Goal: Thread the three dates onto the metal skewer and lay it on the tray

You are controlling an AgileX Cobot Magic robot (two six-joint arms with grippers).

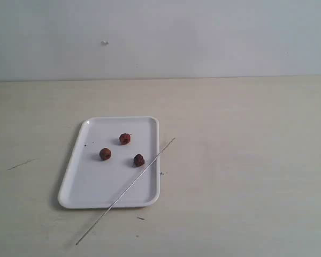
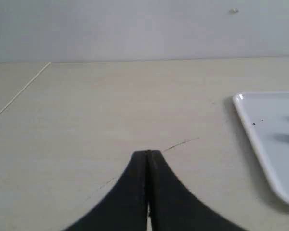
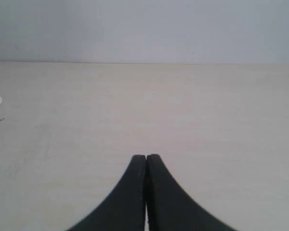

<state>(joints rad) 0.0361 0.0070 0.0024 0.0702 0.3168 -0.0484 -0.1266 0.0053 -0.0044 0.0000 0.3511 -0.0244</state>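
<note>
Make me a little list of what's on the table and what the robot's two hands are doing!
tray: white, flat on the table
three dates: loose on the tray, apart from each other
metal skewer: lying slanted across the tray's corner, both ends sticking out over the table
dates on skewer: none yet
left hand: shut, holding nothing, off to the side of the tray
right hand: shut, holding nothing, over bare table
</note>
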